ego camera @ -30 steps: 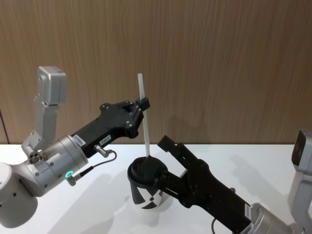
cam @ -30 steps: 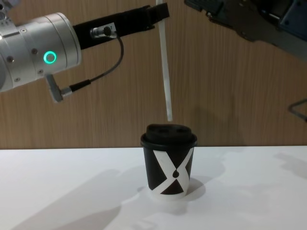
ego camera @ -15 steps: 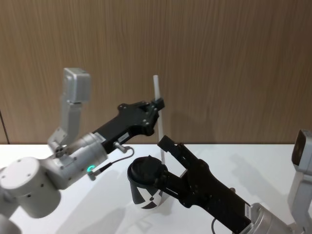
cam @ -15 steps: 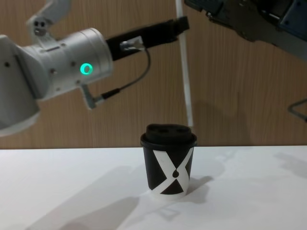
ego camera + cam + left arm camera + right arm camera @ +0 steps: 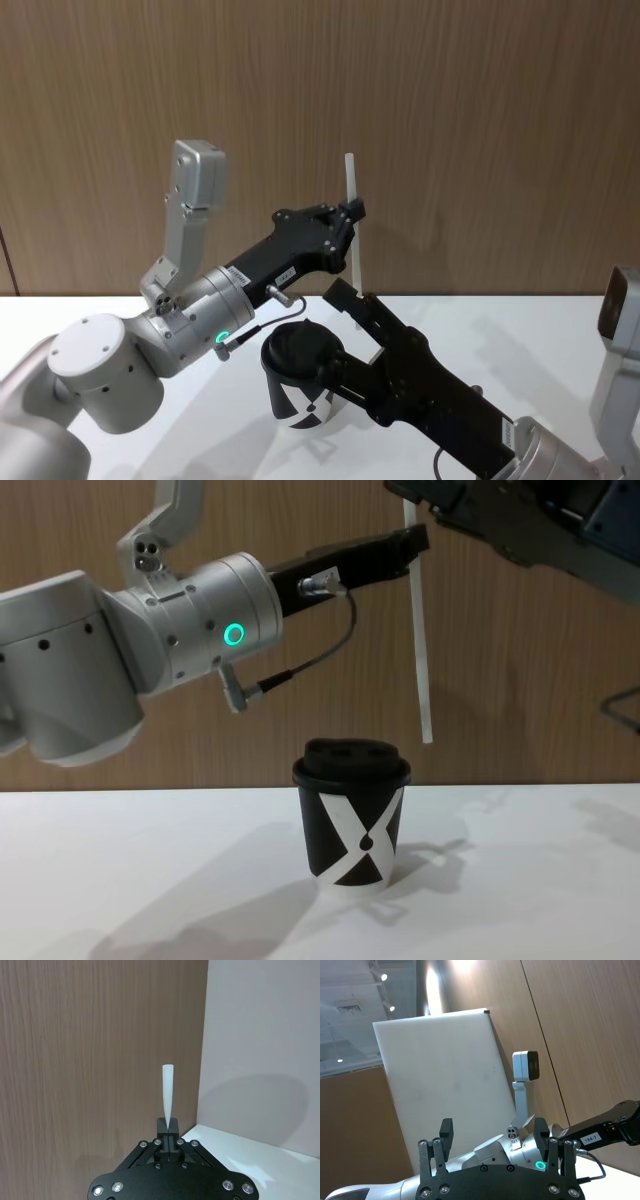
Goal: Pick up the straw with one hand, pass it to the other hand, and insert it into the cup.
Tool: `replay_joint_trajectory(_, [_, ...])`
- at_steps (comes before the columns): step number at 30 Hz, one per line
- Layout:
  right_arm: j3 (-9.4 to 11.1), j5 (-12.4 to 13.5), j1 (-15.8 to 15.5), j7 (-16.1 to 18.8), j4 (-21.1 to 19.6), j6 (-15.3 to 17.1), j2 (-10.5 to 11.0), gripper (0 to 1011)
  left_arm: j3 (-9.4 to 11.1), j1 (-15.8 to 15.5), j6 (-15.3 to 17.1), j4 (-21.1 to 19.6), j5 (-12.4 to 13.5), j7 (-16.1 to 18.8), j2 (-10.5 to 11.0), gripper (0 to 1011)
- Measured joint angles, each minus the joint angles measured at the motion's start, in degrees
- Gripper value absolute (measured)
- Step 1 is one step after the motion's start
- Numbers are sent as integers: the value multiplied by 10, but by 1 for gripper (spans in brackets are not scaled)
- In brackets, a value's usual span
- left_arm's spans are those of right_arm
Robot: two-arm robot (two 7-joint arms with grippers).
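Note:
The thin white straw [image 5: 352, 215] hangs nearly upright with my left gripper [image 5: 350, 214] shut on its upper part. In the left wrist view the straw [image 5: 167, 1094] rises from the closed fingertips [image 5: 168, 1125]. In the chest view the straw [image 5: 419, 630] ends about level with the lid top, just right of the cup [image 5: 352, 820]. The black cup [image 5: 300, 378] with its white X stands upright on the table. My right gripper [image 5: 331, 331] reaches over the cup from the lower right, open and holding nothing. It stands apart from the straw, and its fingers [image 5: 445, 1135] show spread.
The white table [image 5: 150, 880] spreads around the cup, with a wood panel wall [image 5: 480, 120] close behind. A thin grey cable [image 5: 310, 660] loops under the left gripper. The right arm's dark body [image 5: 520, 520] crosses the top right of the chest view.
My left arm has swung to the right with the straw, carrying its lower end from above the lid to just past the cup's right side. The right gripper has not moved.

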Motion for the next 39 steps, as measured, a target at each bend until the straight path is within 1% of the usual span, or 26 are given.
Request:
replay_joint_trajectory(9, [0, 0, 0, 0, 0, 0, 0, 1001, -2, -2, -4, 2, 6, 0, -6, 3])
replay_joint_trajectory(14, [0, 0, 0, 0, 0, 0, 0, 1001, -5, 2, -1, -10, 10, 6, -5, 3])
replay_joint_trajectory(24, [0, 0, 0, 0, 0, 0, 0, 1001, -15, 19, 15, -51, 19, 20, 12, 3])
replay_joint_trajectory(39, [0, 0, 0, 0, 0, 0, 0, 1001, -28, 42, 32, -96, 27, 30, 32, 3])
